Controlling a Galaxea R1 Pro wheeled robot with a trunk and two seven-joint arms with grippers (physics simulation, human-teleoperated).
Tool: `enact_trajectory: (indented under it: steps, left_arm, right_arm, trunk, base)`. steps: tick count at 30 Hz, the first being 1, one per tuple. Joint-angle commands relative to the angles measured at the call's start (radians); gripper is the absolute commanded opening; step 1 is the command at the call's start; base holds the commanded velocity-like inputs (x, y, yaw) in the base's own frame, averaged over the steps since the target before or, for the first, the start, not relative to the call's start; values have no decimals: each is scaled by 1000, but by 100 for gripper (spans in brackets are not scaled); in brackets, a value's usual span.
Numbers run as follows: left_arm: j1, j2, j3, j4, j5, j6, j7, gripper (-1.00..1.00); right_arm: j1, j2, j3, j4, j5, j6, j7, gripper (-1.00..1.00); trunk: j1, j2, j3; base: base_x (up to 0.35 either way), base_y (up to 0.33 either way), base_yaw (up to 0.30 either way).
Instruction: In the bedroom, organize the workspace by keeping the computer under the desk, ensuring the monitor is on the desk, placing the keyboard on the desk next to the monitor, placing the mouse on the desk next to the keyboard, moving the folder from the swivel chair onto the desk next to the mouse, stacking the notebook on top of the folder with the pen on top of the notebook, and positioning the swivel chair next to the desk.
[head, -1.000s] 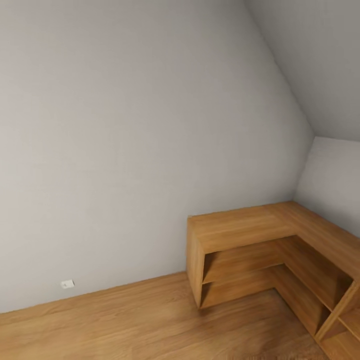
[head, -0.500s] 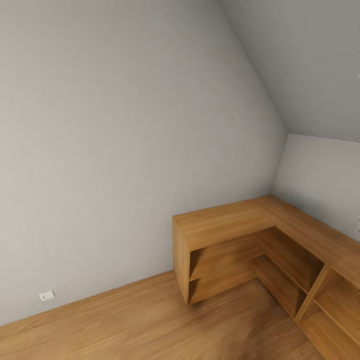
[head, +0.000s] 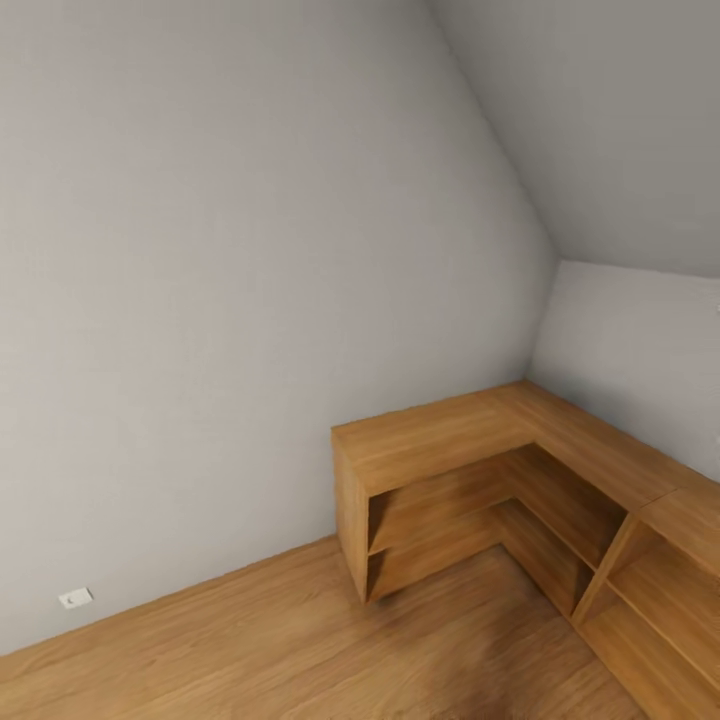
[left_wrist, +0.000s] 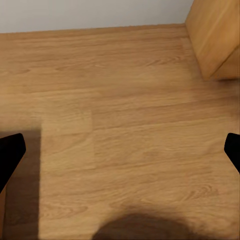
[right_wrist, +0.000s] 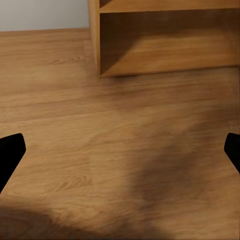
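Both my left gripper (left_wrist: 120, 150) and right gripper (right_wrist: 120, 150) hang spread and empty over the wood floor (head: 300, 650), since I'm travelling past a low wooden shelf unit (head: 450, 470).

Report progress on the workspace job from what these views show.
Done: nothing can be confirmed here. In hand: nothing; the left gripper and right gripper have their jaws wide apart over bare wood floor. Ahead stands a wooden corner shelf unit against the grey wall. Left: every step, as far as these views tell.
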Motion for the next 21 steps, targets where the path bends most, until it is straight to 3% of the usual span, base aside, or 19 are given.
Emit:
enact_trajectory:
  steps: [1, 14, 21]
  left_arm:
    - [-1, 1, -8, -1, 2, -3, 8, 100]
    - [-1, 1, -8, -1, 2, -3, 8, 100]
    - [-1, 1, -7, -1, 3, -3, 8, 100]
  right_arm:
    - [-1, 0, 8, 0, 1, -1, -10, 100]
    - [-1, 0, 10, -1, 1, -1, -10, 100]
    - [-1, 0, 10, -1, 1, -1, -10, 100]
  trunk:
    - [1, -2, -3]
    - [1, -2, -5]
    - [1, -2, -5]
  base:
    - [23, 0, -43]
    - [172, 0, -18]
    - [17, 0, -193]
